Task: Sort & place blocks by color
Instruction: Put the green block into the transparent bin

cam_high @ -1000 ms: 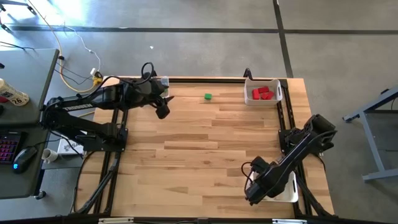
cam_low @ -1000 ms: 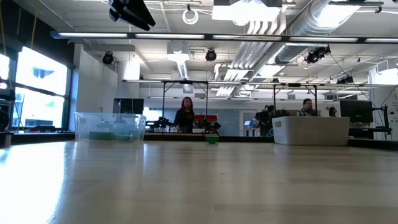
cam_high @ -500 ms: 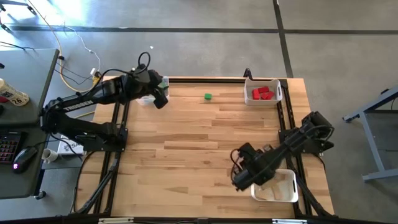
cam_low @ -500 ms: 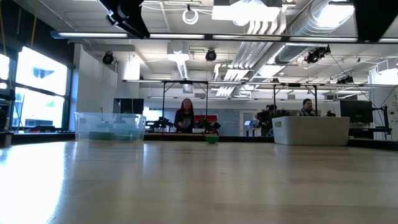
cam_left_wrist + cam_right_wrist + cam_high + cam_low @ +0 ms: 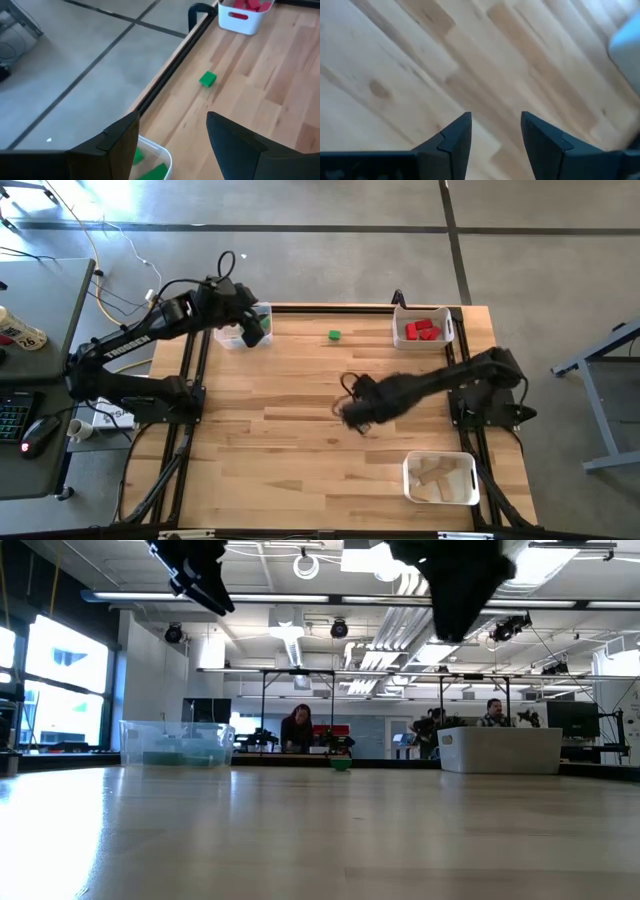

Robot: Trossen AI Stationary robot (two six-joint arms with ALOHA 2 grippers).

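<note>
One small green block (image 5: pixel 334 335) lies alone on the wood near the table's far edge, also seen as the green block (image 5: pixel 207 79) in the left wrist view. My left gripper (image 5: pixel 255 330) hangs open and empty over the far-left bin (image 5: pixel 238 338), which holds green blocks (image 5: pixel 152 172). My right gripper (image 5: pixel 352 415) hangs open and empty above the table's middle, with only bare wood (image 5: pixel 420 65) under its fingers. A far-right bin (image 5: pixel 423 330) holds red blocks, and a near-right bin (image 5: pixel 440 478) holds plain light wood blocks.
Black frame rails run along the table's left, right and far edges (image 5: pixel 330 306). Bare wood spreads across the left and middle of the table (image 5: pixel 270 440). People stand in the room beyond the far edge (image 5: pixel 298 730). A desk with a keyboard and mouse sits off the left side (image 5: pixel 30 420).
My right gripper has swung from above the near-right bin toward the table's middle, going left and toward the far edge and rising a little. My left gripper has swung toward the far edge, from over the wood to over the far-left bin. Neither has changed its opening.
</note>
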